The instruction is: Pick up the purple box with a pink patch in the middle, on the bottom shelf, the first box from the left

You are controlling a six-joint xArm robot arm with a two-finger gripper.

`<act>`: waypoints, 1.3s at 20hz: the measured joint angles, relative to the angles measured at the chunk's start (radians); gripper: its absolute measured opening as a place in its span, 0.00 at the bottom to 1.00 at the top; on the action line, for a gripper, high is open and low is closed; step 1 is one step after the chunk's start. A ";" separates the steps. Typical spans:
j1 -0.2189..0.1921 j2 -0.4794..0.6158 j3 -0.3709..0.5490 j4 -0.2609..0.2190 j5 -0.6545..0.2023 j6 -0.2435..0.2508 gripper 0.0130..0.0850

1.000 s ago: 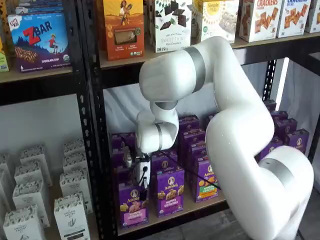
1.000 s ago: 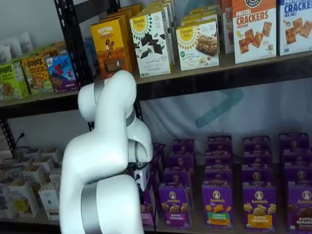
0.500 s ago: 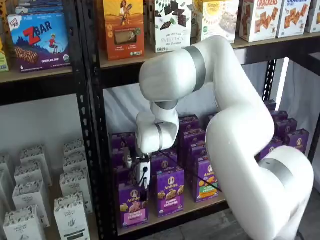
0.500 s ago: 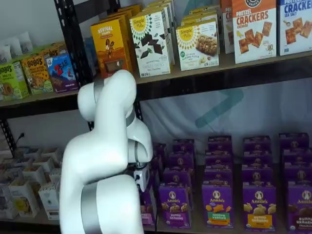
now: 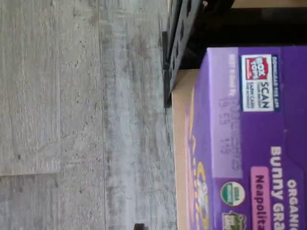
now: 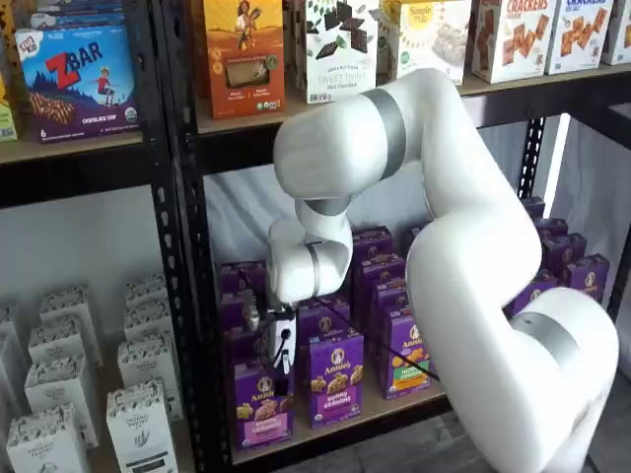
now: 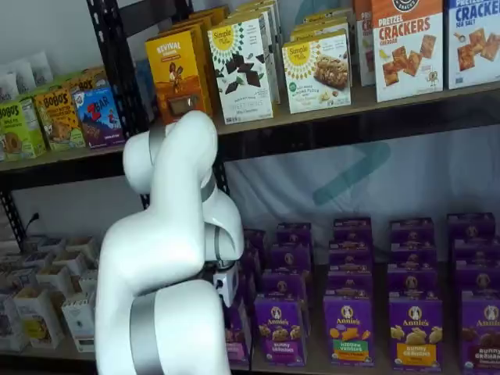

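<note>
The purple box (image 6: pixel 261 406) with the pink patch stands upright at the left end of the bottom shelf (image 6: pixel 394 403), at the front of its row. My gripper (image 6: pixel 267 363) reaches down beside its front from the white wrist, and its fingers are hidden between the box and the wrist, so their state does not show. In a shelf view only a sliver of the purple box (image 7: pixel 237 334) shows beside my arm. The wrist view looks along the purple box's (image 5: pixel 249 143) top and front, with its pink patch, standing on the tan shelf board (image 5: pixel 181 143).
Same-size purple boxes stand to the right, one with a purple label (image 6: pixel 334 380) and one with a green label (image 6: pixel 405 355), with more rows behind. A black perforated upright (image 6: pixel 193 296) rises close to the left. White cartons (image 6: pixel 138 419) fill the neighbouring rack. Grey floor (image 5: pixel 72 120) lies below.
The arm has shifted only very slightly. The purple box stands where it did.
</note>
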 joint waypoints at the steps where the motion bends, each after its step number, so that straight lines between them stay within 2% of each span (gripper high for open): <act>1: 0.001 0.000 0.000 -0.001 -0.001 0.001 0.78; 2: 0.002 0.002 -0.001 -0.003 -0.001 0.004 0.72; 9: 0.013 0.016 0.005 0.002 -0.069 0.009 0.72; 14: 0.019 0.036 -0.014 -0.009 -0.074 0.024 0.72; 15: 0.019 0.040 -0.019 -0.013 -0.070 0.028 0.67; 18: 0.019 0.046 -0.027 -0.022 -0.064 0.037 0.61; 21: 0.019 0.052 -0.035 -0.032 -0.057 0.046 0.50; 26: 0.018 0.059 -0.044 -0.046 -0.052 0.058 0.50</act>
